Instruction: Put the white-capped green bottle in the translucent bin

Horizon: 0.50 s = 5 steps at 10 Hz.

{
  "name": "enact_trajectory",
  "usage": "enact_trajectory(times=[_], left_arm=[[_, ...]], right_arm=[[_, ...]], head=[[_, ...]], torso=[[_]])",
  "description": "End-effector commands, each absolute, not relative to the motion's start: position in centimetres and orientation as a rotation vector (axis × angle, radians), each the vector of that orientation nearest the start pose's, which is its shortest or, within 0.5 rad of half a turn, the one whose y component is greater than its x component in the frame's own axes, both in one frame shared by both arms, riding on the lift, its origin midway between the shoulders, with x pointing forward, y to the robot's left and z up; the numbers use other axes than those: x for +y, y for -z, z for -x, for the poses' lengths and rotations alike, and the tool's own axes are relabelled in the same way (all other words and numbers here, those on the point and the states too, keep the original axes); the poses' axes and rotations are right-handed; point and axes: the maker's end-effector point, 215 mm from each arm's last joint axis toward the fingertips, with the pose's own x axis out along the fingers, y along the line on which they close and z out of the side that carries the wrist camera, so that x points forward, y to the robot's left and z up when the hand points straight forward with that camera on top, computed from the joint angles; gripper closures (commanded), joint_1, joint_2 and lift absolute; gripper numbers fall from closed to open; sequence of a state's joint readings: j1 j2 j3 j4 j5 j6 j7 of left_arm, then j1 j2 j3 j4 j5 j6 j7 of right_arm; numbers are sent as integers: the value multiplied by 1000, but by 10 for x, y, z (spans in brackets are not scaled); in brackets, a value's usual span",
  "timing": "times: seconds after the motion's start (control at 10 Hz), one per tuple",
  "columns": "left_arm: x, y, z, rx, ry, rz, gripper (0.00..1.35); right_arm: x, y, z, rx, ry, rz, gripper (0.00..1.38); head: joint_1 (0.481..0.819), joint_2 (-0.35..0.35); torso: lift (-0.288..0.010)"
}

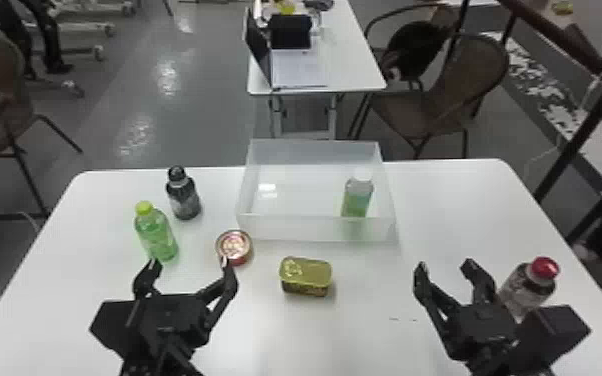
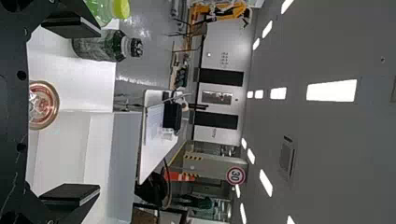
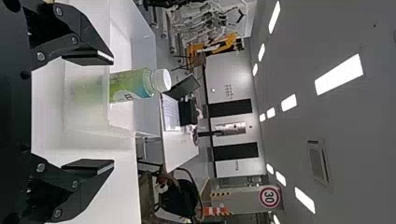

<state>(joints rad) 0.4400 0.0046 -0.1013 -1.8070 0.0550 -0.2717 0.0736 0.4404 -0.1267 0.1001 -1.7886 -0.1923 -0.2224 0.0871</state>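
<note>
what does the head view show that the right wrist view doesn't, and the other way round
Head view: the left gripper, the yellow-capped green bottle, the dark bottle, the round tin, the rectangular tin and the red-capped bottle.

Right wrist view: the round red-rimmed sign and the ceiling lights.

Both: the white-capped green bottle standing inside the translucent bin, the right gripper with its fingers apart, and the open laptop on the table beyond.

bin wall (image 1: 290, 228) blocking, seemingly open above
</note>
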Motion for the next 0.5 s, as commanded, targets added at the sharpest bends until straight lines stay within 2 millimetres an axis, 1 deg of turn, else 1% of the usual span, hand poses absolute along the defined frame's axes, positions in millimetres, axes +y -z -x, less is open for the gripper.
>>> enact_trajectory(times=[0.0,0.4], left_arm=[[190,361,-449,-59,6,99,128],[191,360,-449,-63,4,100,128]], right_arm=[[-184,387,-444,13,-189,-115,476],[-184,384,-443,4,-184,-114,476]], head=[[695,8],[695,8]], torso=[[-46],[-46]])
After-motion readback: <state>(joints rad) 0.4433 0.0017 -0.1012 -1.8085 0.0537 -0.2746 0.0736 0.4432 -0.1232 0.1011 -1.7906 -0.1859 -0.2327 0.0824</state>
